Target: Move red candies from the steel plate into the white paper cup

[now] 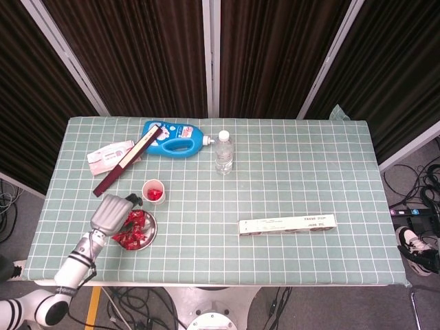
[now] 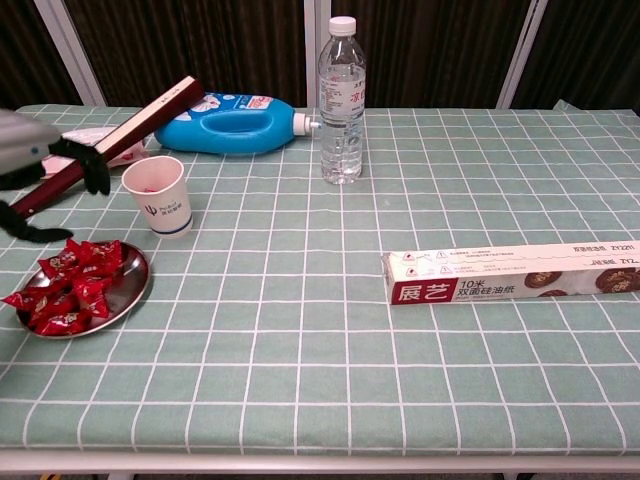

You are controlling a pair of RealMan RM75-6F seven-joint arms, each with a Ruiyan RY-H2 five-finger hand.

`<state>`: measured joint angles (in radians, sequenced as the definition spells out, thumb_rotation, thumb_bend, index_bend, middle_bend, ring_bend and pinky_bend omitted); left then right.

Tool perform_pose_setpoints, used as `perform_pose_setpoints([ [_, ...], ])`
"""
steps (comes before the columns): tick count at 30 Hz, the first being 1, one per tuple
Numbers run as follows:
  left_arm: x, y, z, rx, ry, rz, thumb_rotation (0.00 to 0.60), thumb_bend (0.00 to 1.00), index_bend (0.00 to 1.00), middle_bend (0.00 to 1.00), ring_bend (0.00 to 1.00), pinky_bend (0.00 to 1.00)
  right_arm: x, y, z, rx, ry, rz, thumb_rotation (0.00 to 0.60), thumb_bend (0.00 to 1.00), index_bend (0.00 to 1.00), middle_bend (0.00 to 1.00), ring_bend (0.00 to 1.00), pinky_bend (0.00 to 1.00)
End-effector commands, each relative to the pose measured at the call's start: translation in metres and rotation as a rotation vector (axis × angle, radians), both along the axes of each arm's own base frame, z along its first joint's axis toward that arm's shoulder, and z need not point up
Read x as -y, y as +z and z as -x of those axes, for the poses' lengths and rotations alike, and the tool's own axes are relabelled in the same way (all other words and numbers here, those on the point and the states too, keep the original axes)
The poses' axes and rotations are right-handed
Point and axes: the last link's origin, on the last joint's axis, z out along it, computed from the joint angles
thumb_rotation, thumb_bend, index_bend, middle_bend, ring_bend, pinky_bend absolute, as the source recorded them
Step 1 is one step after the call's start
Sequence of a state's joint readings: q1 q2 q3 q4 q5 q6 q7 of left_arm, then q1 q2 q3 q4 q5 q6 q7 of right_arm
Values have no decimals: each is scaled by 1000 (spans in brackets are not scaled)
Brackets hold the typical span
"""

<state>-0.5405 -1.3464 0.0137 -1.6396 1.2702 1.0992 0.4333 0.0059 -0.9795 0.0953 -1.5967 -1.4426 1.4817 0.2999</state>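
Green checked counter (image 1: 289,185): white paper cup (image 1: 153,192) already containing red candies; most remaining on steel plate (image 2: 128,295). Left robot hand (image 1: 110,212) spread, empty, above plate.

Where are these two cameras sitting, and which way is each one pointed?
Head view: high above, looking steeply down on the whole table; shows the robot's left arm and left hand at the steel plate.
Chest view: above the table's near edge, looking forward and slanting down across it; only the left hand shows, at the left edge.
Both share the white paper cup, red candies, water bottle and long box.
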Motion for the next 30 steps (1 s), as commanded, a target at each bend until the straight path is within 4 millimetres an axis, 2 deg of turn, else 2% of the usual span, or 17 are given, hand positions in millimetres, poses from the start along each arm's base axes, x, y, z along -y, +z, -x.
perform_pose_setpoints([
  [1, 15, -11, 6, -10, 26, 49, 600, 267, 432, 453, 918, 1000, 0, 0, -1, -1, 3, 0, 600, 30, 0, 134, 0, 347],
  [16, 25, -48, 12, -32, 98, 133, 600, 283, 441, 468, 918, 1000, -2, 1, -1, -1, 0, 1, 600, 29, 0, 134, 0, 347],
  [30, 18, -56, 17, -36, 124, 116, 600, 326, 528, 537, 922, 1000, -4, 2, -2, -2, -1, 3, 600, 29, 0, 134, 0, 348],
])
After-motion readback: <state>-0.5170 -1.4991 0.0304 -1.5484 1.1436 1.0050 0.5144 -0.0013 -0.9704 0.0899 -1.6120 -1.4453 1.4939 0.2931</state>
